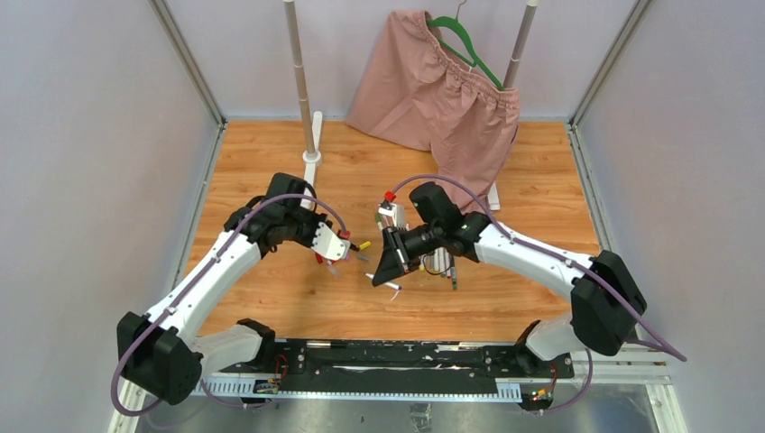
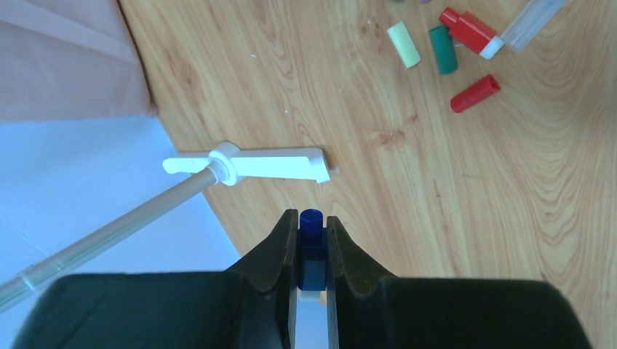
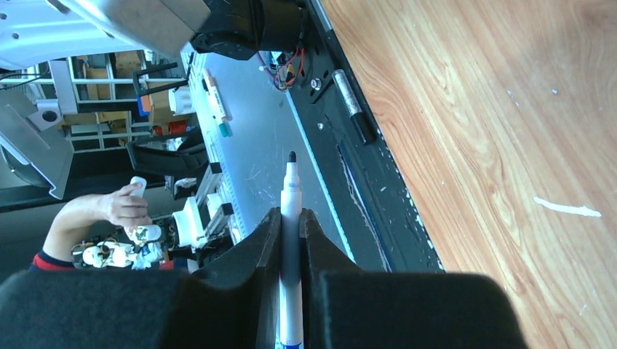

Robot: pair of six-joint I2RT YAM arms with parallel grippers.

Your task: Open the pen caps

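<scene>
My left gripper [image 2: 312, 236] is shut on a small blue pen cap [image 2: 311, 222], which stands out between the fingertips, above the wood table. In the top view this gripper [image 1: 336, 257] hangs left of centre. Loose caps lie ahead to its right: pale yellow [image 2: 404, 44], green [image 2: 442, 49] and red [image 2: 474, 93], beside a red-ended pen [image 2: 471, 33]. My right gripper [image 3: 291, 218] is shut on a white-barrelled pen [image 3: 291, 190] whose dark tip is bare and points left. In the top view it [image 1: 386, 271] is at the centre.
More pens lie in a small pile [image 1: 442, 262] under the right arm. A white rack foot [image 2: 269, 163] with its pole lies just ahead of the left gripper. Pink shorts [image 1: 433, 90] hang on a green hanger at the back. A black rail [image 3: 364, 145] runs along the near edge.
</scene>
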